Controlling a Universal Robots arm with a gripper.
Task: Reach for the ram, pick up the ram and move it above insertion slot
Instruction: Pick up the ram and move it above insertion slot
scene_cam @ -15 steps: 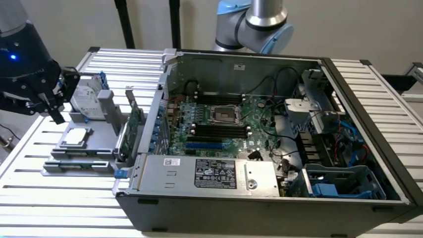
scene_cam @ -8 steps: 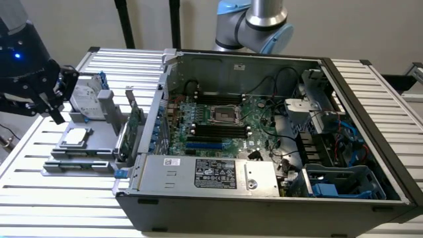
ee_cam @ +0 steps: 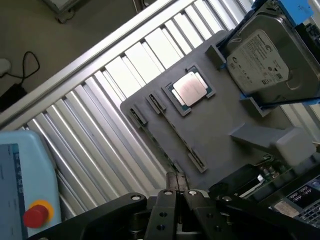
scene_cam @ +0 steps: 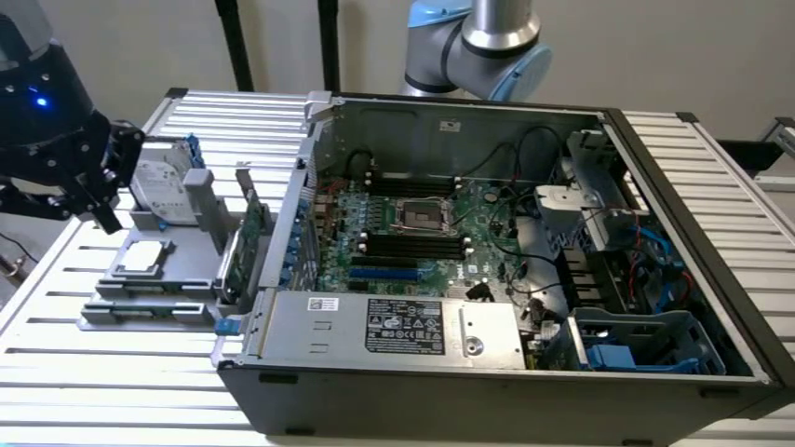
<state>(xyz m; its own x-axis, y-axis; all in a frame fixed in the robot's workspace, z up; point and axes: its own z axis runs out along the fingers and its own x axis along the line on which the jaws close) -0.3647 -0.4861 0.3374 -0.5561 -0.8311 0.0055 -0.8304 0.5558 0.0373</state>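
Note:
My dark gripper (scene_cam: pixel 102 214) hangs over the exterior view's left end of the table, above the near part of the grey fixture tray (scene_cam: pixel 186 270). In the wrist view its fingertips (ee_cam: pixel 176 181) meet with nothing between them. A narrow stick that I take for the ram (scene_cam: pixel 231 270) stands on edge in a holder along the tray's near side, below the gripper in the exterior view. A sliver of green board (ee_cam: pixel 265 171) shows at the tray's edge in the wrist view. The motherboard's black memory slots (scene_cam: pixel 410 244) lie inside the open case.
The tray also carries a silver hard drive (scene_cam: pixel 162 186) (ee_cam: pixel 262 57), a processor chip (scene_cam: pixel 143 258) (ee_cam: pixel 190 89) and a wider green card (scene_cam: pixel 256 219). The open computer case (scene_cam: pixel 497 279) takes up the table's middle. A pendant with a red button (ee_cam: pixel 35 215) sits nearby.

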